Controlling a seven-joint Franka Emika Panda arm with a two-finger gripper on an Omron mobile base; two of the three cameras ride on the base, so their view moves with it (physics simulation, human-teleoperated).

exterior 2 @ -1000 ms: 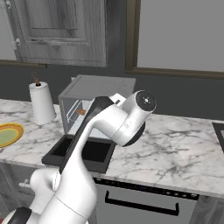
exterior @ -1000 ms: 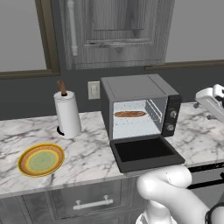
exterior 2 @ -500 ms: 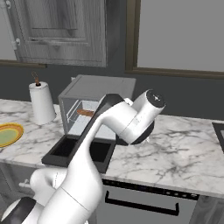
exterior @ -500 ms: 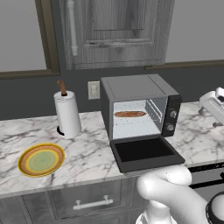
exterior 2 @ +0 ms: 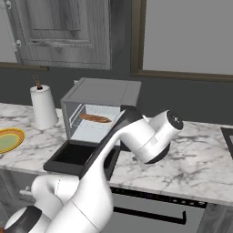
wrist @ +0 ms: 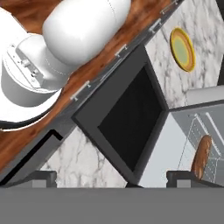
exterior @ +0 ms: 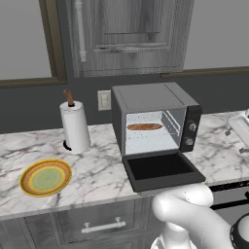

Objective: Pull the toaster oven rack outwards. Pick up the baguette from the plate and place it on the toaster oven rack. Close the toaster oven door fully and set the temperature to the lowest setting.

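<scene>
Brown baguette (exterior: 144, 127) lies on the rack (exterior: 151, 129) at frame centre, oven door (exterior: 163, 169) down; my jaws are spread wide, grasping nothing

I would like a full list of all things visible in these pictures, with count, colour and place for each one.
toaster oven: one, dark grey, on the marble counter, cavity open.
toaster oven door: one, dark grey with dark glass, folded down flat in front of the oven.
toaster oven rack: one, silvery wire, inside the cavity.
baguette: one, brown, lying on the rack inside the oven.
knobs: two, dark, on the oven's right side panel.
plate: one, yellow-orange with pale green centre, bare, left on the counter.
paper towel roll: one, white, upright beside the oven.
wall outlet: one, pale, behind the oven.
counter: one, white marble.
tool: one, dark fingertips, open, above the counter to the right of the oven.
</scene>
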